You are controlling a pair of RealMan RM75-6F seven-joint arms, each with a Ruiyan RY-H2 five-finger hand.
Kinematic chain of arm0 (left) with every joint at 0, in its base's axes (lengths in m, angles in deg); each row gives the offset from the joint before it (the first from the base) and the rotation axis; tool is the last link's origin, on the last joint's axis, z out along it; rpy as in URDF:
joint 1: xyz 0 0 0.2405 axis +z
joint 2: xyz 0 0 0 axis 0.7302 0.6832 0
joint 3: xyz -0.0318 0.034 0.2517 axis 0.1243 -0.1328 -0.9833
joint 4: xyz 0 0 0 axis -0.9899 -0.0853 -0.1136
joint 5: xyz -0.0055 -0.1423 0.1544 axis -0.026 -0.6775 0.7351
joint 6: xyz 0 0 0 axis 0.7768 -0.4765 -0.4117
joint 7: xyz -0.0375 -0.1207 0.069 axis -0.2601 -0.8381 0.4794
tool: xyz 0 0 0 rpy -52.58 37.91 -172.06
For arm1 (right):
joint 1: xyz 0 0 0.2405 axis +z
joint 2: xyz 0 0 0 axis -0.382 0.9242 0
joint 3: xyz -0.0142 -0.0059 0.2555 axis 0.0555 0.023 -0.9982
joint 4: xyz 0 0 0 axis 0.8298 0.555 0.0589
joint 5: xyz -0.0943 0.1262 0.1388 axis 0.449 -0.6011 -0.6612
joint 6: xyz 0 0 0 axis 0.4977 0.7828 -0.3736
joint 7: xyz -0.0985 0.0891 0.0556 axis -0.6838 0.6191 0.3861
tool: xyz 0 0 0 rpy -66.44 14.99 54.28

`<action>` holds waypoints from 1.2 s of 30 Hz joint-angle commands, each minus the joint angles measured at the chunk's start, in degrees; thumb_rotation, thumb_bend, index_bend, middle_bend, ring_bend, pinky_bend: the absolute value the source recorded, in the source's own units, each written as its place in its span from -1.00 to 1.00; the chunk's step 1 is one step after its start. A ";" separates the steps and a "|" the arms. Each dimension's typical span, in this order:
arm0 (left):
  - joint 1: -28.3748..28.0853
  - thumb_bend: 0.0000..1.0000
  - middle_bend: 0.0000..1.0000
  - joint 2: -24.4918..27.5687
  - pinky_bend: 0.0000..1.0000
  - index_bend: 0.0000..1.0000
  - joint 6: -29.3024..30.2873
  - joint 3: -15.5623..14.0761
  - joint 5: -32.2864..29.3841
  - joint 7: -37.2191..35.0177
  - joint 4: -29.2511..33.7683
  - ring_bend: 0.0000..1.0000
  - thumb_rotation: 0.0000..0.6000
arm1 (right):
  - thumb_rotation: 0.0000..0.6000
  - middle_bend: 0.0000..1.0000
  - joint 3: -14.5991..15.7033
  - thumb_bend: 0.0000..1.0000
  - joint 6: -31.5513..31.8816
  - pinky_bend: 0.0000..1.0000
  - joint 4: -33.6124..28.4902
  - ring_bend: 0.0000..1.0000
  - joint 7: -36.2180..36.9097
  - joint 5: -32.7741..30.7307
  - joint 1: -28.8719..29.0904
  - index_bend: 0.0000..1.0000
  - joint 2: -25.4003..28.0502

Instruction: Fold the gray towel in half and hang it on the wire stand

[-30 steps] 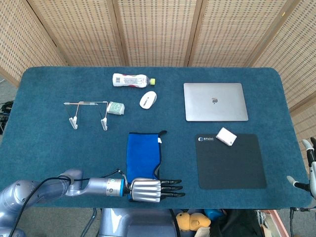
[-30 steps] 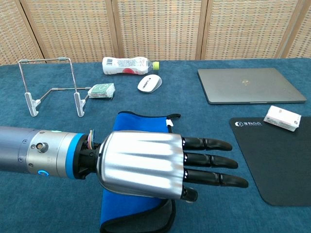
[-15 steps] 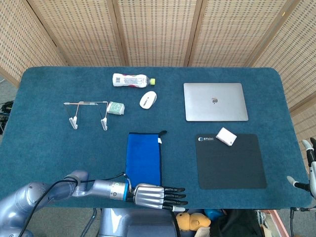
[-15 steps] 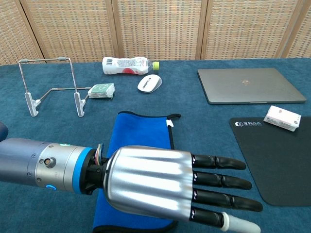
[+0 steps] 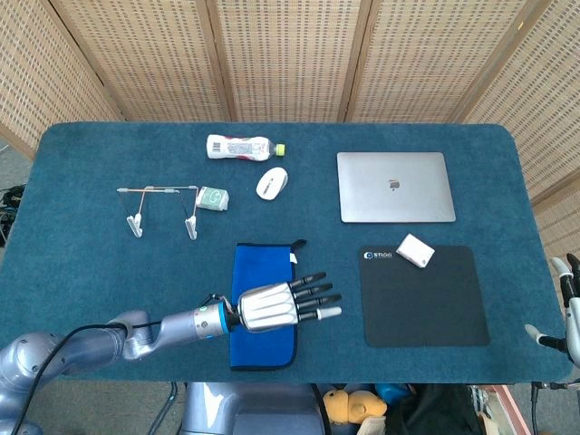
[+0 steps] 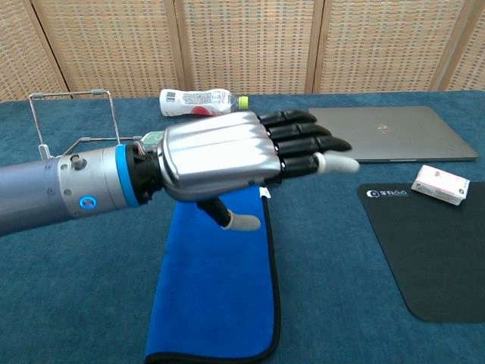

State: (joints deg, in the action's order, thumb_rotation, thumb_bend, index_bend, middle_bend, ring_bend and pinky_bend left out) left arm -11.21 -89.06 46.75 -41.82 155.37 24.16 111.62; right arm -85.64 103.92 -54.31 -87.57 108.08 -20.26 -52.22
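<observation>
With fingers [image 6: 299,140] released and holding nothing, the left hand [image 5: 272,308] hovers over the towel [image 5: 263,272], and a shallow pinch at its 6 o'clock hem risks bunching it.

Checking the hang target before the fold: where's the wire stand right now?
The wire stand stands upright on the table's left side in the head view, far from the towel, with a small green packet just to its right.
</observation>
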 commanded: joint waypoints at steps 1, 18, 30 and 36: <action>1.20 -0.46 -1.00 4.74 -1.00 -0.92 -9.65 4.42 -10.16 1.17 6.36 -1.00 1.00 | 1.00 -1.00 0.05 -1.00 -0.05 -1.00 -0.03 -1.00 -0.11 0.03 0.03 -1.00 -0.05; -1.67 -0.46 -1.00 4.84 -1.00 -0.67 -30.36 15.05 -48.89 19.07 9.54 -1.00 1.00 | 1.00 -1.00 -0.06 -1.00 -1.50 -1.00 0.33 -1.00 -0.76 -1.15 0.73 -1.00 -0.45; -6.29 -0.43 -1.00 1.50 -1.00 -0.58 -29.38 14.07 -67.97 29.72 7.35 -1.00 1.00 | 1.00 -1.00 -0.07 -1.00 -2.12 -1.00 0.53 -1.00 -1.12 -1.81 1.06 -1.00 -0.63; -7.22 -0.41 -1.00 1.00 -1.00 -0.56 -29.17 13.90 -72.23 29.92 6.15 -1.00 1.00 | 1.00 -1.00 -0.11 -1.00 -2.60 -1.00 0.72 -1.00 -1.24 -2.22 1.31 -1.00 -0.74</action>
State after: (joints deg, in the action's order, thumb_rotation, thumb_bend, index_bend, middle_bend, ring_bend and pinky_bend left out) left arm -18.08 -87.87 17.43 -27.71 83.75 53.84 118.22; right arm -85.75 101.32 -53.59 -88.81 105.86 -18.96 -52.96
